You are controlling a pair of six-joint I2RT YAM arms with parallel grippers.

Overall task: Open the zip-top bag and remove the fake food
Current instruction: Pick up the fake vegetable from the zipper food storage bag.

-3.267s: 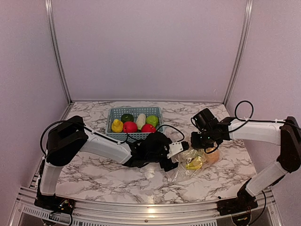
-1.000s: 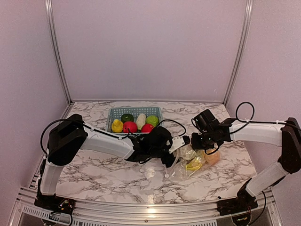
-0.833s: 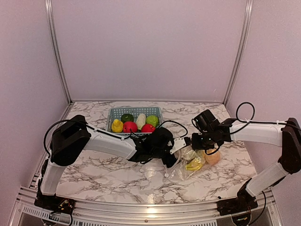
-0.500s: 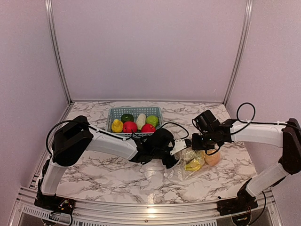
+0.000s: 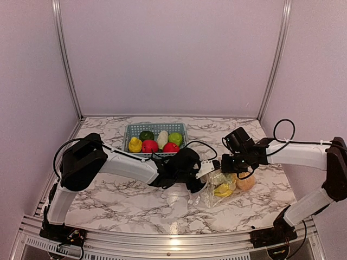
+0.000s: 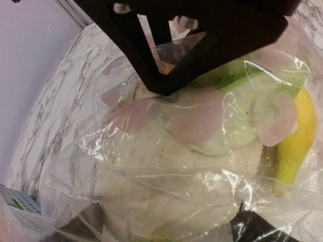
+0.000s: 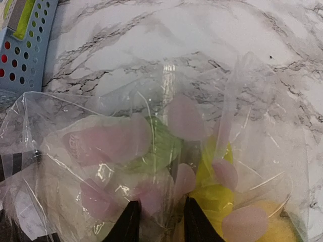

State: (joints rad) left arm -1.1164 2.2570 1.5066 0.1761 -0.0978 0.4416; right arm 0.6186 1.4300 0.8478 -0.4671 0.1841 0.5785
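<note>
The left hand (image 5: 208,167) has edged right, its grip impossible to tell; the right hand (image 5: 221,163), opposite, is closing on the zip-top bag (image 5: 217,189) between them

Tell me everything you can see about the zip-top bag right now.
The zip-top bag is clear, thin, crinkled plastic with pale glints. It lies on the marble table right of centre, nearer than the blue basket. Inside shows fake food: a yellow banana, green pieces, something white, an orange one. The right gripper is closing its jaws on a fold of its raised top; the left gripper is against it, grip unclear.
</note>
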